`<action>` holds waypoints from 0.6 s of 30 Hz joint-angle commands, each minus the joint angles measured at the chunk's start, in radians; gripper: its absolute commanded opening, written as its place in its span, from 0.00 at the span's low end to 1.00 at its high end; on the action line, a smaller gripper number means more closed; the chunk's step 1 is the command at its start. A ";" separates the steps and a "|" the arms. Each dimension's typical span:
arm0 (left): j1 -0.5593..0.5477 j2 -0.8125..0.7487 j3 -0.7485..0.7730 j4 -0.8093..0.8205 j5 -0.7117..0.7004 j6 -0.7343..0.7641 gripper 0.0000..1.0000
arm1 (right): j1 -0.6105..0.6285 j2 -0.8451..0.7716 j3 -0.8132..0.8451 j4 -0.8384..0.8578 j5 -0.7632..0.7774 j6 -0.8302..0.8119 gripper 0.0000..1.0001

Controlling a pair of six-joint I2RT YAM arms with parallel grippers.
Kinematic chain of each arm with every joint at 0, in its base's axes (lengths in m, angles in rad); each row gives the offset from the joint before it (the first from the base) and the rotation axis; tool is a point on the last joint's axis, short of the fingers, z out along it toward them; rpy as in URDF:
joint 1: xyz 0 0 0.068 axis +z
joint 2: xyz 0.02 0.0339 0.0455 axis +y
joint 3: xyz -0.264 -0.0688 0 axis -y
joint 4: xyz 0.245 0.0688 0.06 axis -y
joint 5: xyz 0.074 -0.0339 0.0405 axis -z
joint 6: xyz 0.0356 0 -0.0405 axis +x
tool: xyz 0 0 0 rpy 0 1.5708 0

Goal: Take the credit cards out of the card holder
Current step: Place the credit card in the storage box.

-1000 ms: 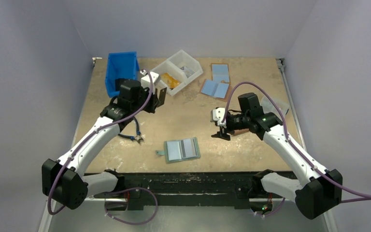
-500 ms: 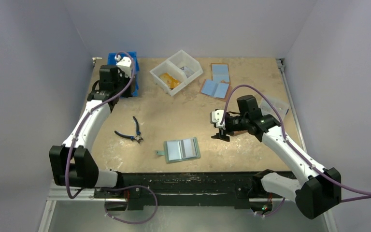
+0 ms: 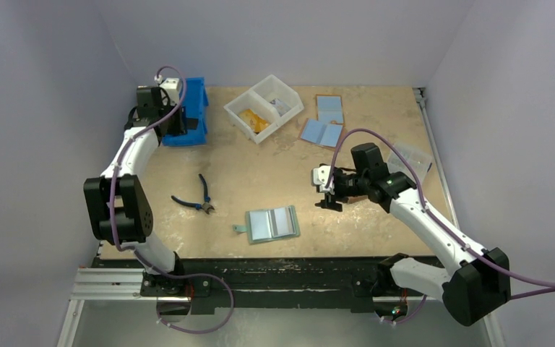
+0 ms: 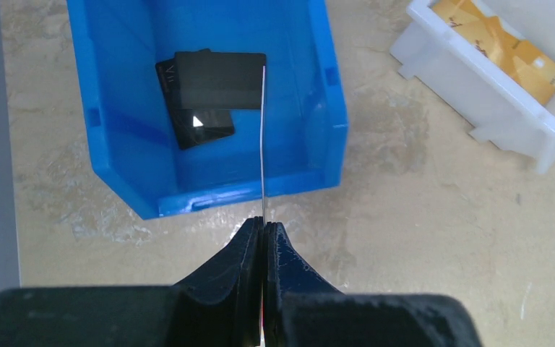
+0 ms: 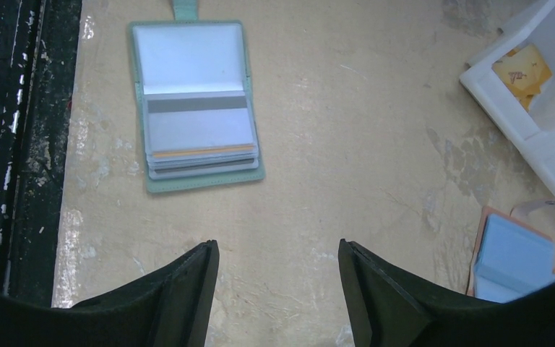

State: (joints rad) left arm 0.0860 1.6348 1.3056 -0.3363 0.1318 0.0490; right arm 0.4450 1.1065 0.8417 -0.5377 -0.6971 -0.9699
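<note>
Card holder (image 3: 273,224) (image 5: 202,183): teal, folded open flat on the counter (image 3: 260,173), near the front edge and between the two arms; snap tab sticks out on its left side in the top view.
Cards in the sleeves (image 5: 199,123): several stacked in one half; the top one shows a grey stripe, and an orange edge peeks out lower in the stack. The other half shows only a clear sleeve.
Held card (image 4: 263,144): seen edge-on as a thin line, upright, over the blue bin.
Left end effector (image 4: 263,230): fingers pressed together on the near edge of the held card, at the far left corner of the counter.
Blue bin (image 3: 194,108) (image 4: 330,108): two dark cards (image 4: 209,90) lie overlapping on its floor.
White tray (image 3: 240,114) (image 4: 470,97): two compartments. A tan-orange card (image 3: 253,119) (image 4: 502,47) lies in the one nearer the blue bin; the other holds pale items, too small to identify.
Right end effector (image 3: 329,202) (image 5: 276,249): jaws spread wide, holding nothing, above bare counter to the right of the card holder.
Pliers (image 3: 196,199): blue handles, on the counter left of the card holder.
Light-blue-and-brown wallets (image 3: 321,132): flat, far side, just right of the white tray.
</note>
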 commanded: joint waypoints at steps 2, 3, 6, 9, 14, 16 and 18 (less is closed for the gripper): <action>0.048 0.113 0.106 0.028 0.075 0.015 0.00 | 0.004 0.004 -0.013 0.028 0.005 -0.007 0.69; 0.053 0.136 0.121 0.025 0.088 0.011 0.00 | 0.004 0.006 -0.013 0.028 0.006 -0.006 0.69; 0.072 0.203 0.178 0.016 0.136 -0.004 0.00 | 0.004 0.013 -0.012 0.028 0.016 -0.009 0.69; 0.088 0.258 0.223 0.006 0.190 -0.027 0.00 | 0.004 0.019 -0.013 0.030 0.026 -0.008 0.70; 0.096 0.362 0.303 -0.033 0.284 -0.075 0.00 | 0.004 0.028 -0.013 0.031 0.037 -0.009 0.70; 0.094 0.407 0.345 -0.067 0.249 -0.105 0.07 | 0.004 0.032 -0.014 0.031 0.041 -0.008 0.70; 0.095 0.417 0.370 -0.082 0.171 -0.136 0.30 | 0.004 0.036 -0.014 0.030 0.042 -0.007 0.70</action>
State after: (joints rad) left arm 0.1764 2.0182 1.5932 -0.3798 0.3408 -0.0124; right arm 0.4450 1.1339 0.8303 -0.5293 -0.6666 -0.9699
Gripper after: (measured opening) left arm 0.131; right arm 0.693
